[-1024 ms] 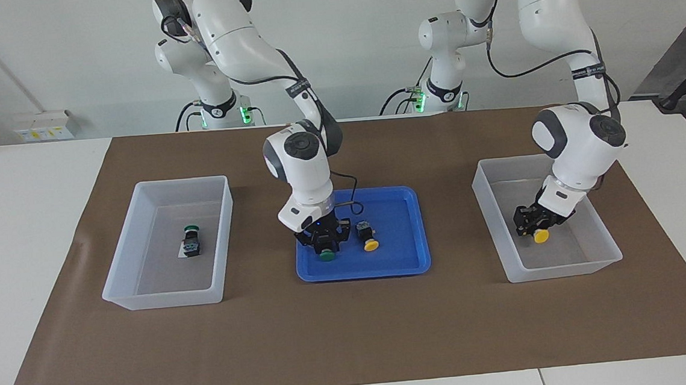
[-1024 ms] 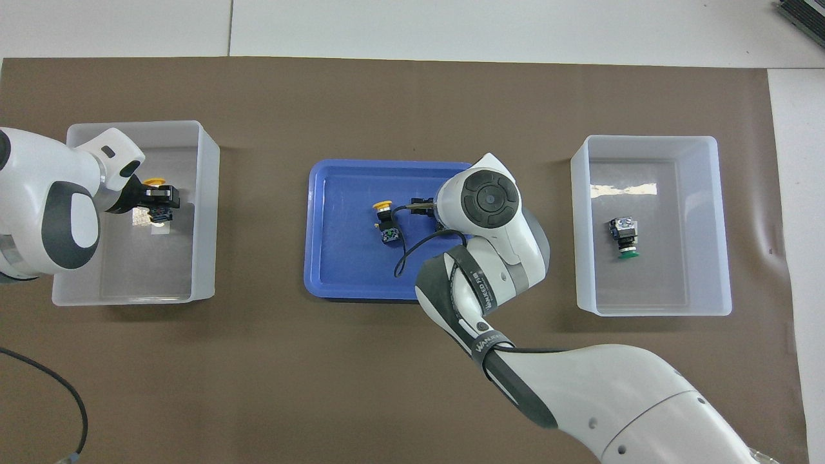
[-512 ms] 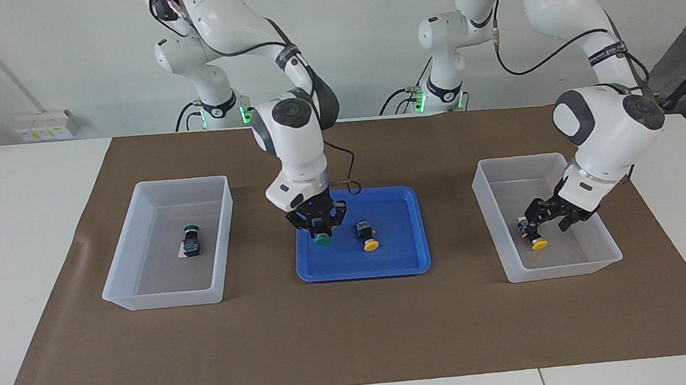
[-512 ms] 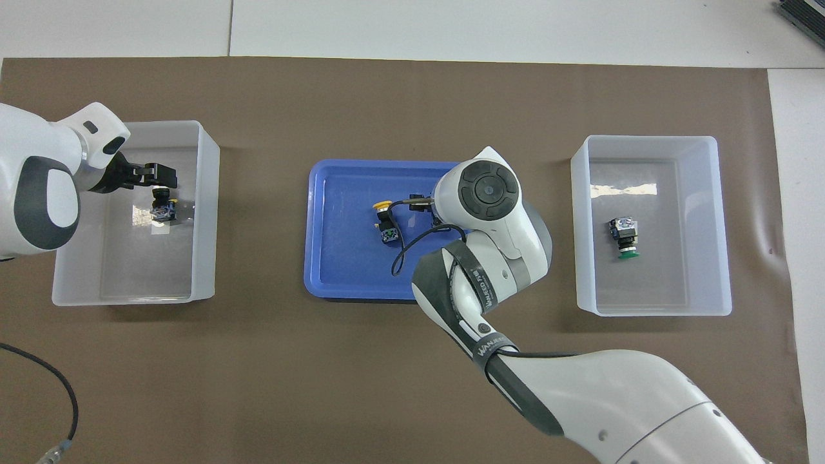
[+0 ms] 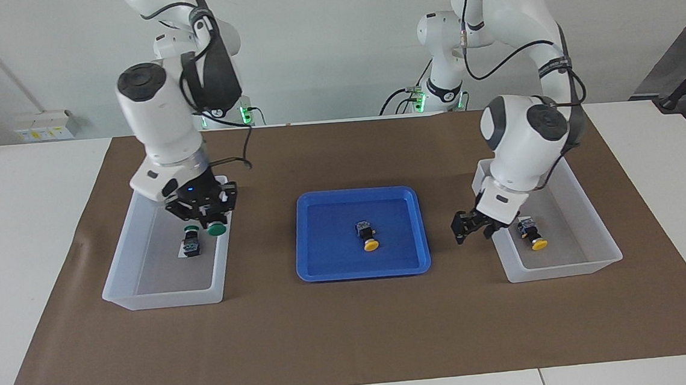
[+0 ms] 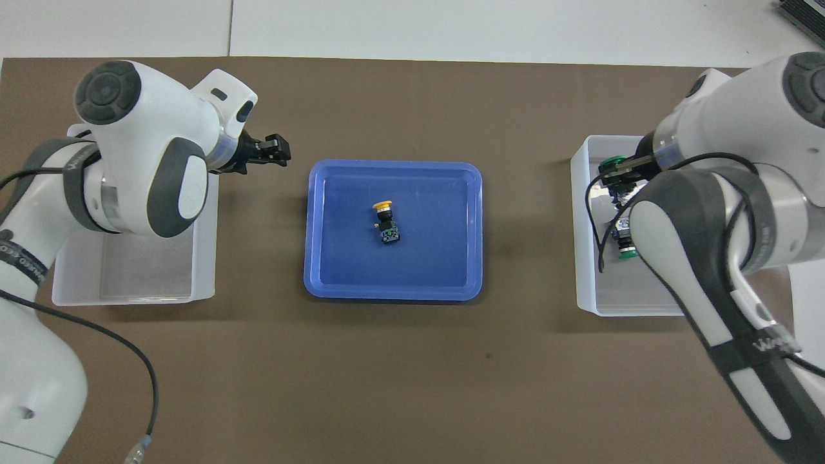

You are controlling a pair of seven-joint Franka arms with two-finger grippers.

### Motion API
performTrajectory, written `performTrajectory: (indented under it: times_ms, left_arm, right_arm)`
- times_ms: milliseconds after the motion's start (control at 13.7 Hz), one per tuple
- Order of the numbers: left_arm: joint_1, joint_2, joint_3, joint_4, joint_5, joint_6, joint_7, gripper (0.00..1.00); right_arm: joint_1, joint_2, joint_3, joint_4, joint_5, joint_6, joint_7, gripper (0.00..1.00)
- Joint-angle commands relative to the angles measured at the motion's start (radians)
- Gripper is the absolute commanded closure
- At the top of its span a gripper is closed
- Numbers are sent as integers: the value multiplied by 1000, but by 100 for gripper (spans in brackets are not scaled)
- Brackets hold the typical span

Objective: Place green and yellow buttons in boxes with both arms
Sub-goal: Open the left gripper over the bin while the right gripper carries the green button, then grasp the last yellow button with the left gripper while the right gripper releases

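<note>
My right gripper (image 5: 212,221) is shut on a green button (image 5: 217,228) and hangs over the box (image 5: 163,298) at the right arm's end, above the rim nearest the tray. Another green button (image 5: 190,242) lies on that box's floor. In the overhead view the held green button (image 6: 611,161) shows beside the right gripper (image 6: 617,174). My left gripper (image 5: 472,227) is open and empty over the mat, between the tray and the other box (image 5: 566,270). A yellow button (image 5: 530,234) lies in that box. Another yellow button (image 5: 368,237) lies in the tray.
The shallow blue tray (image 5: 312,273) sits mid-table on a brown mat (image 5: 353,337). In the overhead view the left arm covers much of the box (image 6: 129,293) at its end, and the right arm covers part of its box (image 6: 583,258).
The right gripper lifted the green button off the blue tray and carried it over its box. The left gripper let go of the yellow button in its box and swung out toward the tray.
</note>
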Motion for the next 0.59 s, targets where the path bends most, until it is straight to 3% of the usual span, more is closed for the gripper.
performTrajectory:
  times_ms: [0,220,366,512]
  left_arm:
    - [-105,-3,17,-78,-15,146,-147,26]
    - [-199,-2,17,-195,-15,354,-258,26]
    - [-240,9,15,-218,-15,407,-290,27]
    - [-269,20,15,-220,-15,421,-319,30]
  right_arm:
    - [-112,-37,16,-146,-4,74,-233,100]
    - [-186,-33,16,-305,-4,307,-361,100]
    - [-201,-22,16,-367,-4,381,-370,98]
    - [-208,-4,14,-393,-4,429,-372,82]
